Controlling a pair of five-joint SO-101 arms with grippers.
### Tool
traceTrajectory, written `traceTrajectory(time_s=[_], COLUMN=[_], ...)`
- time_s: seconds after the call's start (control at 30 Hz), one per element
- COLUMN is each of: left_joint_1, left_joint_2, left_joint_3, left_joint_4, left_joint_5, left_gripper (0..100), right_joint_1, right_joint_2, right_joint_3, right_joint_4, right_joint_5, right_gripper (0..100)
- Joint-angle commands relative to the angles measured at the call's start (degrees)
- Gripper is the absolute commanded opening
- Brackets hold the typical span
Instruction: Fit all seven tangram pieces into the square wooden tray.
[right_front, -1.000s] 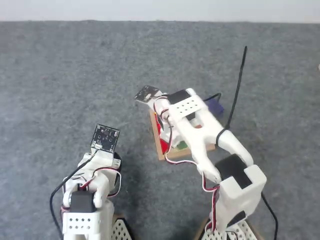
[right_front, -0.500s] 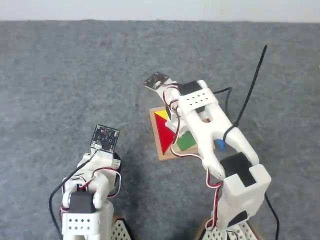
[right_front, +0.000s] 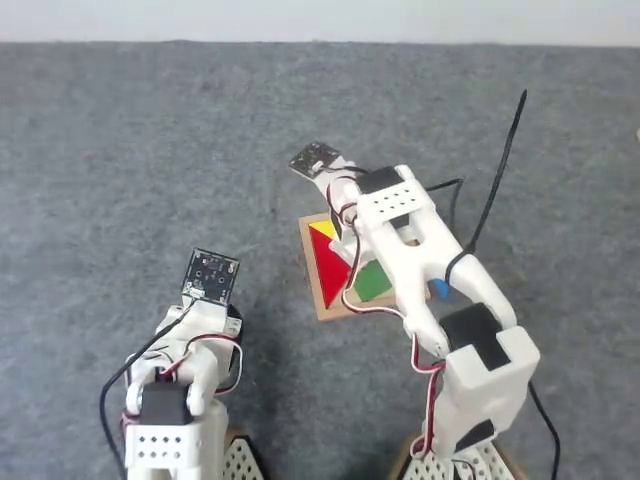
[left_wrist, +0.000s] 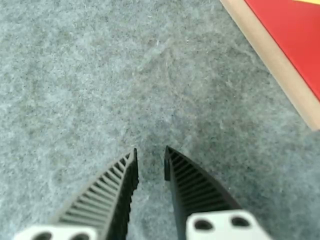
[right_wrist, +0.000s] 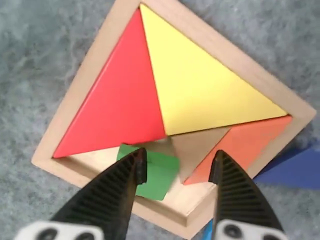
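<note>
Nearest me, the left gripper hangs over bare grey carpet. Its two ribbed black fingers are parted by a narrow gap with nothing between them.

Farther out, the right gripper is spread wide and empty above the square wooden tray. From the high camera its white arm lies across the tray and hides much of it.

I count five flat pieces inside. Two are large triangles, red and yellow, meeting along one edge. There is also one orange piece, one small brown triangle and one green square, which lies askew with bare wood around it.

Two more pieces are outside. A dark blue one is just past the orange corner, and a lighter blue one is beside the arm. The carpet is fuzzy and the pieces are smooth.
</note>
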Motion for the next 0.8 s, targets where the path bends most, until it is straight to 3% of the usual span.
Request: traceTrajectory(time_s=[0.0,0.77], left_joint_1=[-0.09,-0.09], left_joint_2=[-1.23,-1.23], left_joint_3=[-0.66,-0.66], left_joint_4=[0.18,0.18], left_joint_5=[-0.62,-0.62], left_gripper=[9,9], right_joint_1=[-2.68,-6.90], right_joint_2=[0.48,0.13], right_joint_3=[0.09,5.01], right_joint_4=[-0.92,1.19], right_joint_5=[-0.62,-1.05], right_gripper=[21.2,17.7])
